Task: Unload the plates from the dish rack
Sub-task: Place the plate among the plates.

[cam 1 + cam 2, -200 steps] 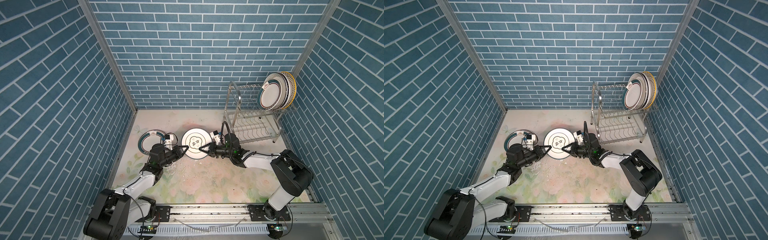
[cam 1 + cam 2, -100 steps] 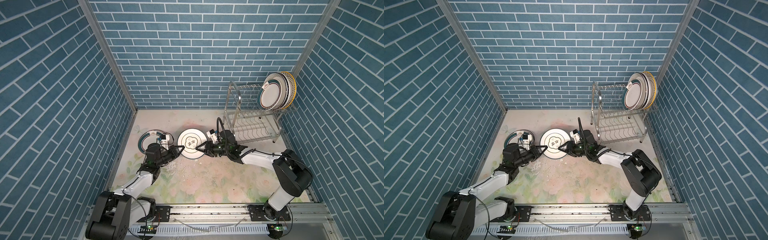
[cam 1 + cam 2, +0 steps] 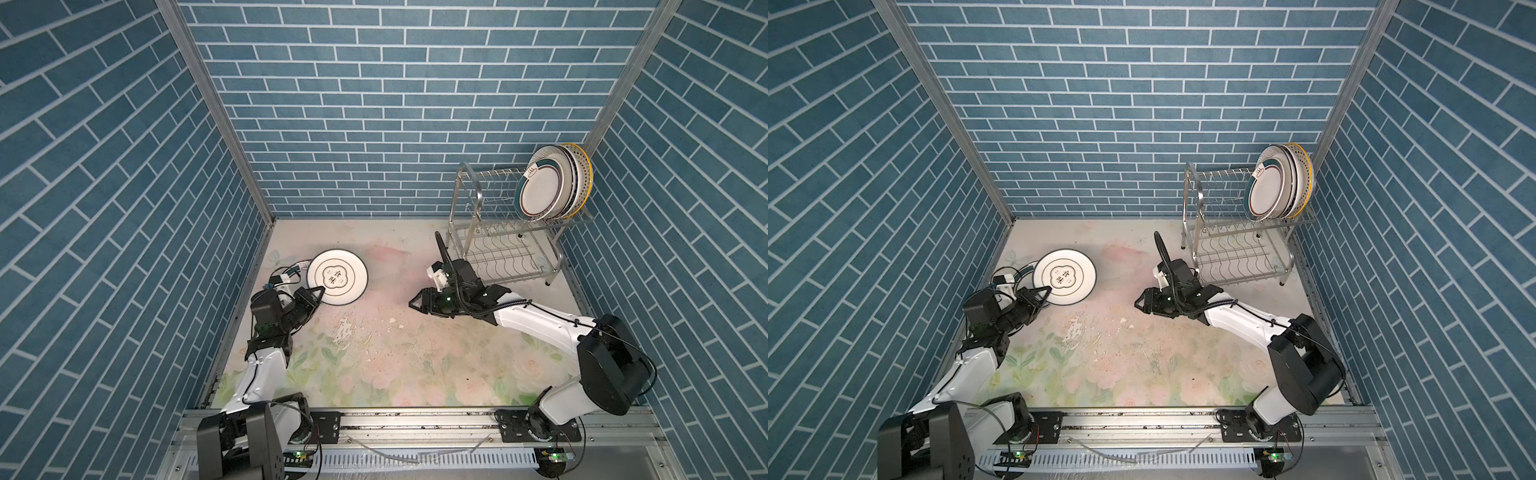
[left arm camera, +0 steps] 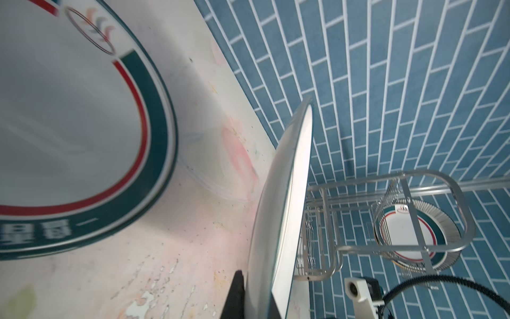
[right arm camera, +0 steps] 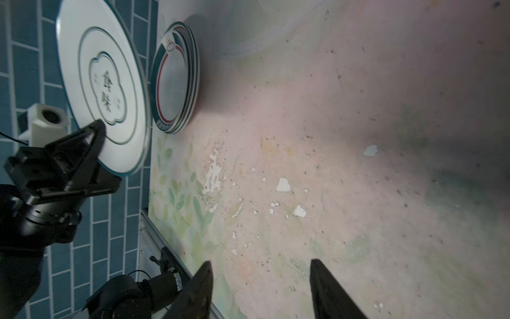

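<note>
A white plate with black Chinese characters [image 3: 337, 277] [image 3: 1064, 277] hangs above the table at the left, and my left gripper [image 3: 316, 294] [image 3: 1044, 296] is shut on its near rim. In the left wrist view this plate [image 4: 281, 207] shows edge-on with a finger [image 4: 236, 292] on each side of it. Partly under it, a stack of teal-banded plates [image 3: 296, 266] [image 5: 174, 82] lies on the table. The dish rack [image 3: 498, 249] [image 3: 1237, 249] stands at the back right with several plates [image 3: 548, 187] [image 3: 1277, 187] upright on its upper tier. My right gripper [image 3: 417, 303] [image 5: 260, 265] is open, holding nothing, in front of the rack.
Blue brick walls close in the left, back and right sides. The floral table cover [image 3: 374, 353] has flaked paint patches in the middle. A metal rail [image 3: 415, 419] carries both arm bases along the front edge.
My right gripper has opened, let go of the character plate and drawn back to the right. The left gripper has carried the plate leftward over the stack.
</note>
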Robot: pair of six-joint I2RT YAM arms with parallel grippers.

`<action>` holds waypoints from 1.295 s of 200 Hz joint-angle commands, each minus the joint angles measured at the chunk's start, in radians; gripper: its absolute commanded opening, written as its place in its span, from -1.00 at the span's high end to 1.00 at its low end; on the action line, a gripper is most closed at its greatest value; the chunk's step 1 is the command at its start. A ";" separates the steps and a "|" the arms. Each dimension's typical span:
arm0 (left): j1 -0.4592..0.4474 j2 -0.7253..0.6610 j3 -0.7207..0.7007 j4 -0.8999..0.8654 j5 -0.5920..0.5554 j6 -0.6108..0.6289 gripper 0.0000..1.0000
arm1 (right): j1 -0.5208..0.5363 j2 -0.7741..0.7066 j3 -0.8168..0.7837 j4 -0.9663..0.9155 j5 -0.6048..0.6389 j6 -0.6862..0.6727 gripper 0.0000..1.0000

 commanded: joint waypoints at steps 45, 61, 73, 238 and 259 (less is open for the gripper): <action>0.136 0.172 0.137 -0.057 -0.056 0.094 1.00 | 0.000 -0.126 -0.001 -0.212 0.123 -0.150 -0.14; 0.143 0.226 0.164 -0.071 -0.066 0.118 1.00 | 0.000 -0.153 -0.026 -0.210 0.125 -0.150 -0.14; 0.149 0.256 0.178 -0.086 -0.080 0.136 1.00 | 0.000 -0.173 -0.047 -0.210 0.125 -0.150 -0.14; 0.233 0.507 0.224 0.057 -0.078 0.105 0.89 | 0.000 -0.245 -0.119 -0.215 0.130 -0.153 -0.14; 0.232 0.511 0.230 0.043 -0.077 0.108 0.79 | 0.001 -0.242 -0.121 -0.209 0.128 -0.153 -0.14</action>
